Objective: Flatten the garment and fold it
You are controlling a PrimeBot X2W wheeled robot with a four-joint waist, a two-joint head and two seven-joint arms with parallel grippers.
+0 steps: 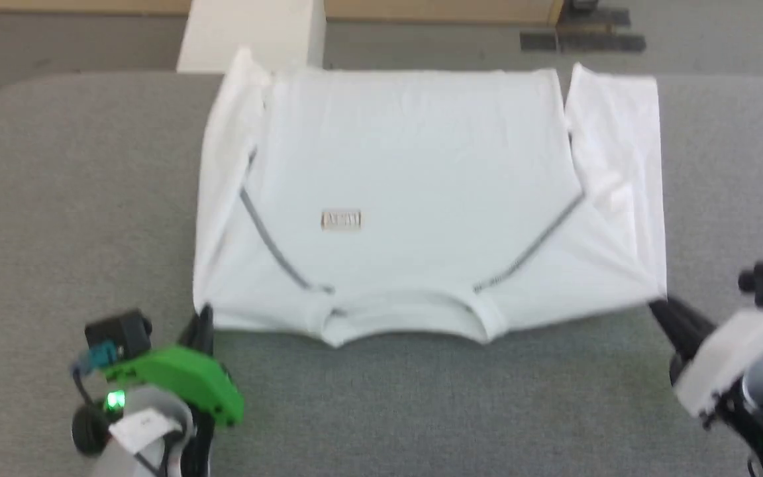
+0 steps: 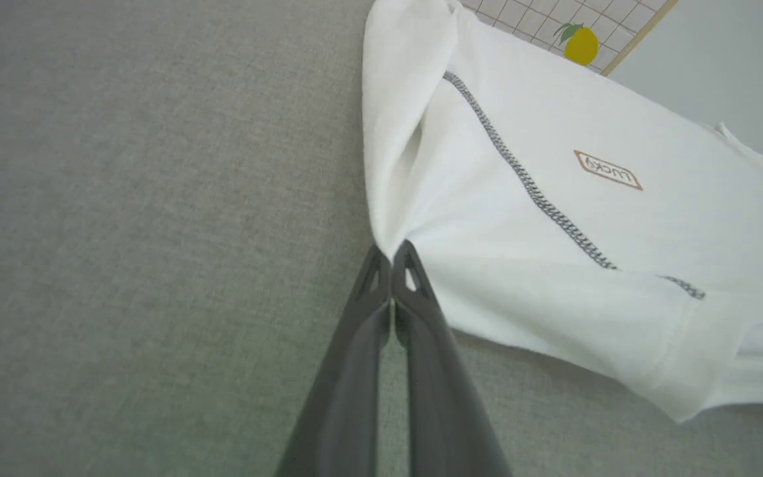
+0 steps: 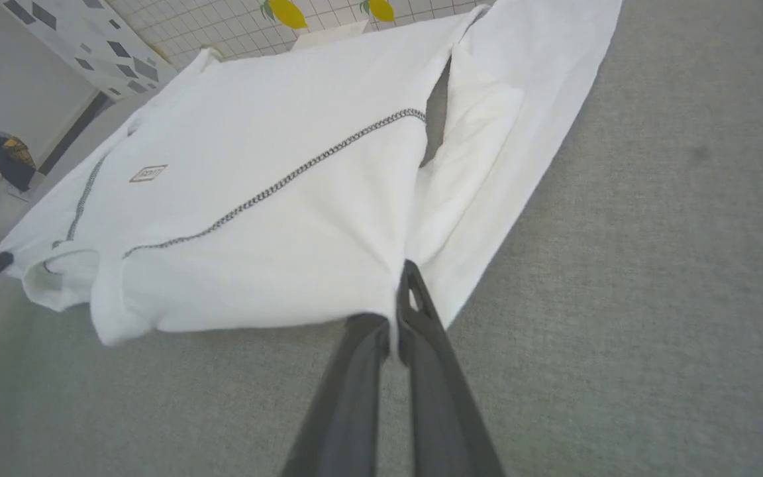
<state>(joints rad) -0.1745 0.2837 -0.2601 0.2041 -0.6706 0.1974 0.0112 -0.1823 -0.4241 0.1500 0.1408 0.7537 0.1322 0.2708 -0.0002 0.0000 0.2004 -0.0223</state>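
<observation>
Two pinch points define this stage of the fold. The garment point(image 1: 421, 185), a thin white long-sleeved shirt, is face up and spread, its near shoulder edge held up off the grey cloth-covered table point(image 1: 57, 199) by both grippers, with its collar point(image 1: 414, 318) toward the robot and its hem at the far edge. The body panel is smooth, showing faint creases only. Each sleeve lies doubled in along its own side, and the sleeve on the robot's right point(image 1: 620, 165) leaves a narrow gap beside the body. Grey-black stitched shoulder seams point(image 1: 269, 242) run diagonally outward from the collar. The left gripper point(image 2: 391, 255) has its fingers pressed together on the near left shoulder corner, where the cloth gathers into the tips. The right gripper point(image 3: 405, 281) is likewise clamped on the near right corner, with fabric caught between its fingers. Judged from this layout, flattening looks essentially complete and the sleeves are already turned in. What remains is the fold of the body itself — probably after both held corners are laid down and released, perhaps followed by a further halving. The brown-bordered chest patch point(image 2: 608, 170) reads "LUCKY" in the left wrist view, seen inverted; in the head view it is too blurred to read. No other label or brand is legible. Beyond the table's far edge stands a white box point(image 1: 249, 33), and the wrist views show a gridded wall with a yellow lemon motif point(image 2: 581, 45).
</observation>
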